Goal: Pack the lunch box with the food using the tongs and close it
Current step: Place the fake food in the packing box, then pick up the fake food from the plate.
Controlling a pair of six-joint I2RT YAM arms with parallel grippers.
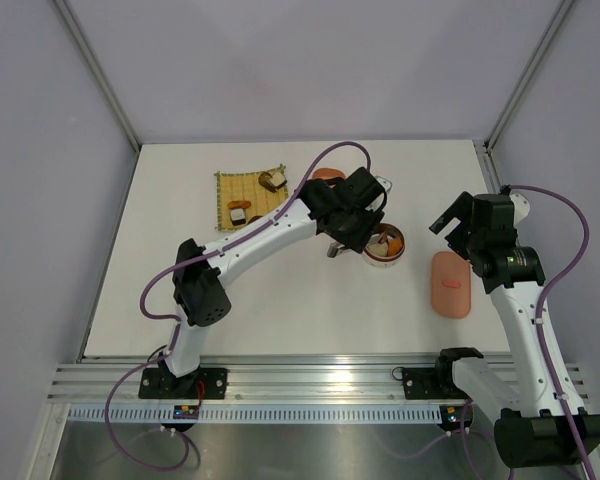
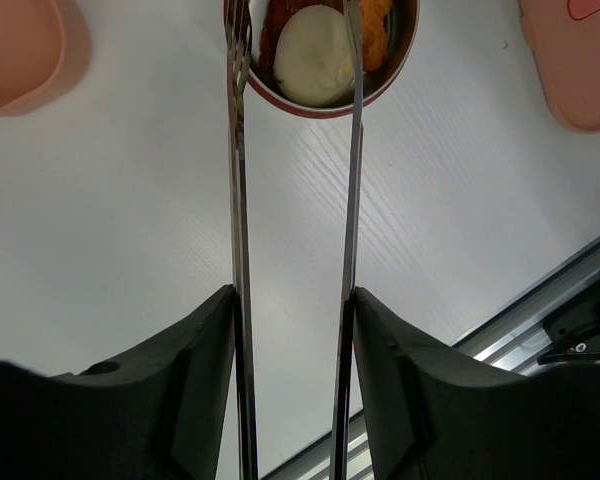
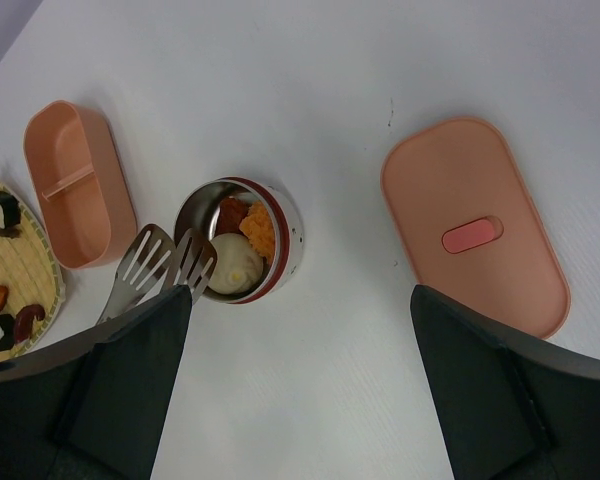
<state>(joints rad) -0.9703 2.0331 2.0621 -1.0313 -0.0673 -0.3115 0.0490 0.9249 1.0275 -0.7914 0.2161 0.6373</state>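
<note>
The lunch box (image 3: 285,240), a round steel pot with a red rim, holds a white egg-like lump (image 3: 235,268), an orange piece (image 3: 258,228) and a dark red one. My left gripper (image 2: 292,300) is shut on the tongs (image 2: 238,200), one finger against each arm. The tong arms stand apart, their slotted tips (image 3: 152,262) over the pot's rim with nothing between them. More food (image 1: 240,212) lies on the yellow mat (image 1: 250,192). My right gripper (image 3: 300,300) hangs open and empty above the table, between the pot and the pink lid (image 3: 475,225).
A pink oval tray (image 3: 80,180) with a divider sits beyond the pot, beside the mat. The pink lid (image 1: 450,284) lies flat right of the pot. The table's near edge and metal rail (image 2: 580,300) run well behind the left gripper.
</note>
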